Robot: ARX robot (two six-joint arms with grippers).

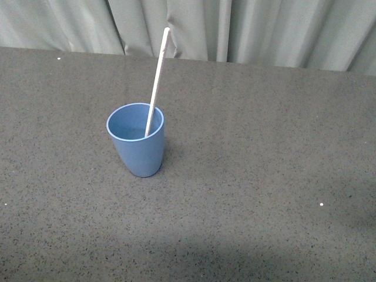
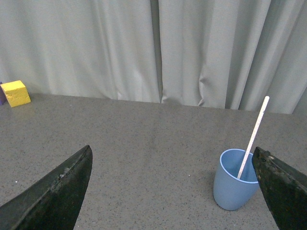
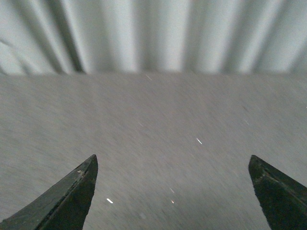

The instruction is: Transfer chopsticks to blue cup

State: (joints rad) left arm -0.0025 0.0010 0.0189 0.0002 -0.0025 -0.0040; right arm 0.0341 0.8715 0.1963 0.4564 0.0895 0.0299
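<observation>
The blue cup (image 1: 137,141) stands upright on the dark grey table (image 1: 264,176). The pale chopstick (image 1: 157,79) stands inside it, leaning against the rim with its top tilted to the right. Neither arm shows in the front view. In the left wrist view the cup (image 2: 232,182) and chopstick (image 2: 254,136) sit just beside one fingertip (image 2: 280,184); my left gripper (image 2: 172,184) is open and empty, apart from them. My right gripper (image 3: 172,191) is open and empty over bare table; the cup is out of that view.
A grey curtain (image 1: 235,29) hangs behind the table's far edge. A yellow block (image 2: 15,93) sits at the far edge of the table in the left wrist view. The right wrist view is blurred.
</observation>
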